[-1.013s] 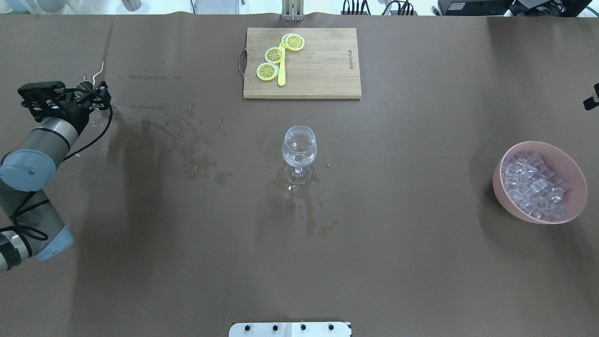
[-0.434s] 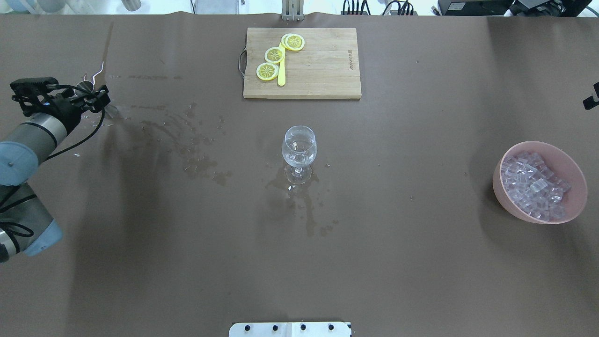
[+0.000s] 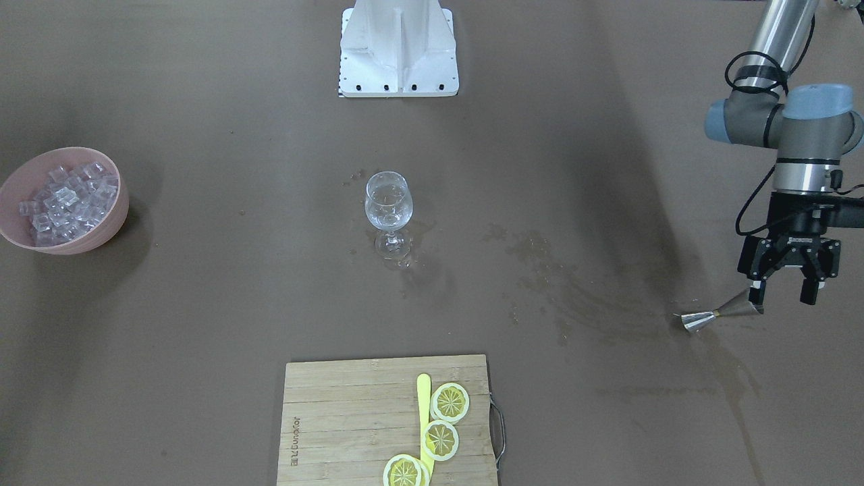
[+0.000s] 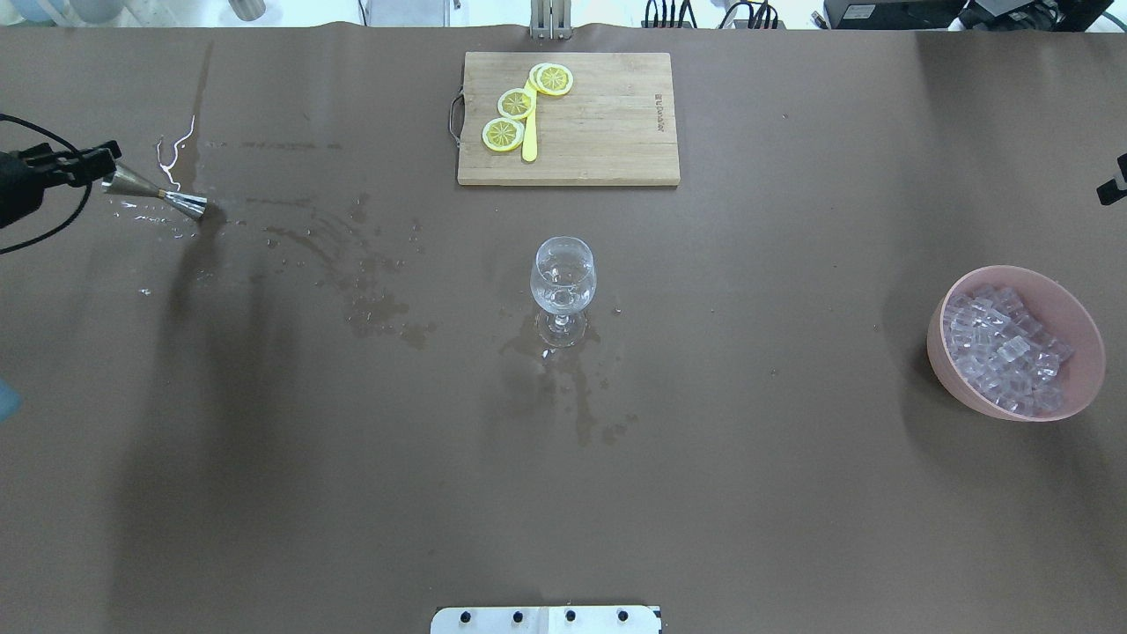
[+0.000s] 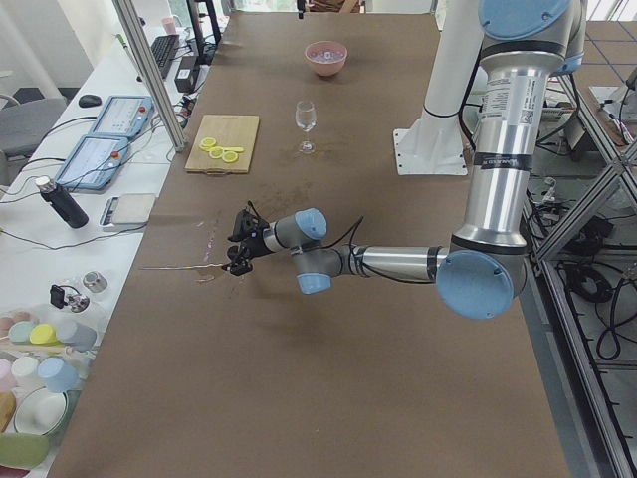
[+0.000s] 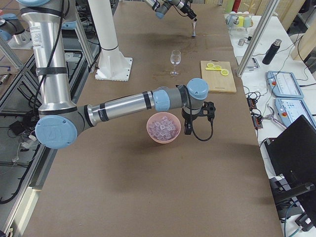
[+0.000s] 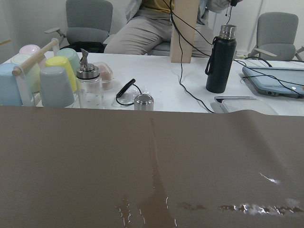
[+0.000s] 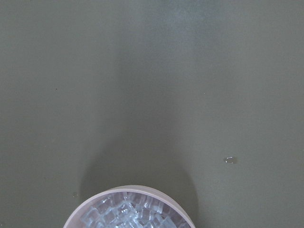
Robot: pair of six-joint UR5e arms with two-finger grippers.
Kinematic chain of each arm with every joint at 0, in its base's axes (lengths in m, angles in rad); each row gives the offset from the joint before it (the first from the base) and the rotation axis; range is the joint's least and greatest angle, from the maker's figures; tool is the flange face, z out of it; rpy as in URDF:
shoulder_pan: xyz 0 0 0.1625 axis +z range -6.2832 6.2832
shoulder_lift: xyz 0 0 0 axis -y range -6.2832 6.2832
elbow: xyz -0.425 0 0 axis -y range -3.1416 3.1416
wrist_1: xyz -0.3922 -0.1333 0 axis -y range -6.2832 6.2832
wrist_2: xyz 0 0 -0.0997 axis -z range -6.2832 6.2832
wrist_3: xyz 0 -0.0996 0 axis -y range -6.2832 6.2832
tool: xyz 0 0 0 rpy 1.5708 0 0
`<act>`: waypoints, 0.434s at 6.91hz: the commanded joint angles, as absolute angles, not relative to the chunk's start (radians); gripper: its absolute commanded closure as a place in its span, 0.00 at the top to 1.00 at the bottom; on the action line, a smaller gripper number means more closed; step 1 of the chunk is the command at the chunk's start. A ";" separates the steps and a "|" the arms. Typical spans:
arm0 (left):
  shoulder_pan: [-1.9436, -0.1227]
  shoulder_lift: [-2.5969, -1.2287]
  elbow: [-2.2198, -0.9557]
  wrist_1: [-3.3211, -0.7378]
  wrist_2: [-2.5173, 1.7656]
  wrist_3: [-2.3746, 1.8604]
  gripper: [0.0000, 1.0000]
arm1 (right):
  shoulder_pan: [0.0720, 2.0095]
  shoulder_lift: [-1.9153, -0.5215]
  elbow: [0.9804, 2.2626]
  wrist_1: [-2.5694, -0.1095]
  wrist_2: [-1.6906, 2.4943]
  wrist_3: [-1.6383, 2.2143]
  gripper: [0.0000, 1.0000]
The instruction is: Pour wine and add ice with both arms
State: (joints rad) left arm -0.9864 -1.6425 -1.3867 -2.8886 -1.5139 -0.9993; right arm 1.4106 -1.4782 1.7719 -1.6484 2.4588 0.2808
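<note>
**Left arm pulls back, jigger stands upright on the table**

Since a second ago my left arm has swung out toward 9 o'clock, almost off the overhead view. The jigger point(image 4: 154, 192) it was covering now stands bare and upright at 10 o'clock from the wine glass point(image 4: 563, 280), among wet streaks. My left claw point(image 3: 786, 291) hangs just beside the jigger's wide end, jaws spread and nothing between them. Whether a fingertip brushes the metal I cannot tell. Nothing else has shifted.

I read this as the pouring half being finished. The glass stands at the table's centre holding clear liquid, with spill marks round its foot. The ice point(image 4: 1004, 348) sits heaped in the pink bowl point(image 4: 939, 339) at 3 o'clock from the glass, so adding it looks like the step still to do. That falls to my right claw point(image 6: 186, 129), which hovers just beside the bowl. Its jaws stand wide open, with nothing between them.

Counted:
- two arms
- one glass
- one jigger
- one bowl
- cubes too many to number
- one cutting board point(image 4: 607, 132) at 12 o'clock, bearing four lemon slices point(image 4: 516, 103) and one yellow stick-like tool point(image 4: 529, 145)
</note>
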 commanded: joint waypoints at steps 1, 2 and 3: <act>-1.058 -1.629 -1.439 -2.849 -1.631 -0.996 0.98 | 1.411 -1.480 1.782 -1.649 2.457 0.281 1.00; -1.058 -1.628 -1.487 -2.776 -1.631 -0.997 0.98 | 1.411 -1.482 1.784 -1.648 2.459 0.281 1.00; -1.058 -1.626 -1.494 -2.767 -1.631 -0.997 0.98 | 1.411 -1.480 1.784 -1.647 2.459 0.281 1.00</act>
State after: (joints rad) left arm -1.0558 -1.6279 -1.4700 -2.8002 -1.6260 -0.9967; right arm 1.4112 -1.4807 1.7828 -1.6479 2.4585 0.2807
